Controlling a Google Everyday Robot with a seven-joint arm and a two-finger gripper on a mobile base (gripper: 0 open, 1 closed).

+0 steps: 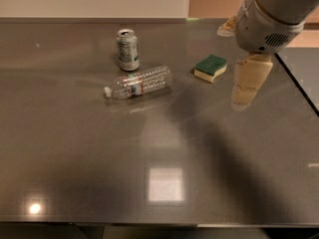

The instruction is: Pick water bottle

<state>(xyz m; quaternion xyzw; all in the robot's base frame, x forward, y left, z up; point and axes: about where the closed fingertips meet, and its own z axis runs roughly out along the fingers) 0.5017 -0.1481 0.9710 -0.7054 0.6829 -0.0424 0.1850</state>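
The arm (271,14) runs out past the top edge; only its end shows, with the gripper (243,99) hanging over the table (75,158) just right of the sponge (211,67). The arm hides most of the gripper's far finger. The table is cut off left. Print on the water bottle (139,82) and the can (128,50) cannot be read.

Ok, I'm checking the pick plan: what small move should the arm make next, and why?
Probably swing the gripper left in the view, toward the water bottle. The gripper hangs right of the sponge, well apart from the bottle, which lies on its side in front of the can, cap pointing left.
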